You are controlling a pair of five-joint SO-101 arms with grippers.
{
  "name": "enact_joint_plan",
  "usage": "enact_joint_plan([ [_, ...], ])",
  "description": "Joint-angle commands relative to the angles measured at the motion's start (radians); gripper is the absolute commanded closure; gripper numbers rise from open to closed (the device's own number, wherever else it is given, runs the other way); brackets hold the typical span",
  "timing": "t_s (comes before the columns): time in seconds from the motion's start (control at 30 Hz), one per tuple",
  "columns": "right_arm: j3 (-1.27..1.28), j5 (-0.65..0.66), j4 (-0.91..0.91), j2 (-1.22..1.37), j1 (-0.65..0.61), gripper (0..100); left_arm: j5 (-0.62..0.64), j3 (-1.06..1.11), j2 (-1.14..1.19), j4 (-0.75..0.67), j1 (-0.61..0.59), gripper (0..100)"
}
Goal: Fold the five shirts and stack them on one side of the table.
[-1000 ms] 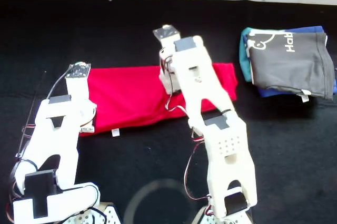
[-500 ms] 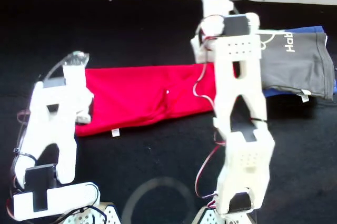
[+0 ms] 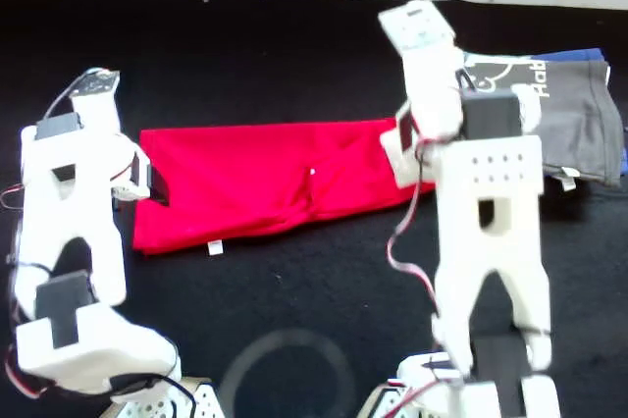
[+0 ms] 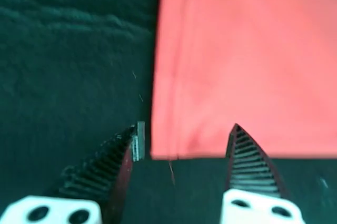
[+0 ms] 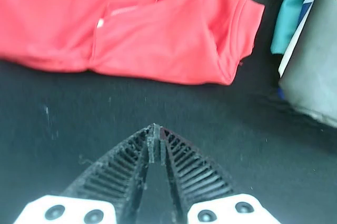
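A red shirt lies folded into a long strip across the middle of the black table. My left gripper hovers at the strip's left end. In the left wrist view it is open, its fingers either side of a corner of the red shirt, holding nothing. My right gripper is raised by the strip's right end. It is shut and empty, over bare table short of the red shirt. A stack of folded shirts, dark grey on top, lies at the back right.
The folded stack sits just past the red shirt's right end, with teal and blue layers under the grey one. Black cloth covers the table up to a pale wall at the back. Both arm bases stand at the front edge.
The right arm has swung right off the middle of the red shirt and risen. The left arm has risen a little and opened its gripper at the shirt's left end.
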Motion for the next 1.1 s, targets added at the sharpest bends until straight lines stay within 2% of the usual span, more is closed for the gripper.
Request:
enact_joint_plan([
  [0.0, 0.131, 0.041, 0.005, -0.154, 0.012, 99.2, 0.008, -0.041, 0.064, -0.074, -0.004, 74],
  [0.23, 0.312, 0.041, 0.005, -0.297, 0.013, 99.2, 0.078, -0.042, 0.151, -0.147, 0.019, 74],
  [0.33, 0.349, 0.041, 0.005, -0.348, 0.013, 99.2, 0.098, -0.041, 0.188, -0.140, 0.074, 74],
  [0.43, 0.360, 0.041, 0.007, -0.395, 0.013, 99.2, 0.184, -0.044, 0.234, -0.081, 0.151, 74],
  [0.53, 0.361, 0.041, 0.007, -0.450, 0.013, 99.2, 0.198, -0.094, 0.297, -0.006, 0.213, 74],
  [0.63, 0.397, 0.041, 0.007, -0.498, 0.013, 99.2, 0.198, -0.196, 0.369, 0.086, 0.217, 75],
  [0.73, 0.489, 0.041, 0.007, -0.539, 0.013, 99.2, 0.195, -0.312, 0.433, 0.176, 0.213, 89],
  [0.8, 0.555, 0.041, 0.005, -0.572, 0.013, 99.2, 0.196, -0.375, 0.469, 0.219, 0.188, 100],
  [0.87, 0.616, 0.041, 0.004, -0.613, 0.013, 99.2, 0.193, -0.424, 0.493, 0.256, 0.142, 97],
  [0.93, 0.687, 0.038, -0.016, -0.661, 0.021, 99.2, 0.190, -0.464, 0.507, 0.276, 0.076, 99],
  [1.07, 0.885, 0.038, -0.148, -0.766, 0.154, 99.2, 0.072, -0.544, 0.510, 0.315, -0.088, 99],
])
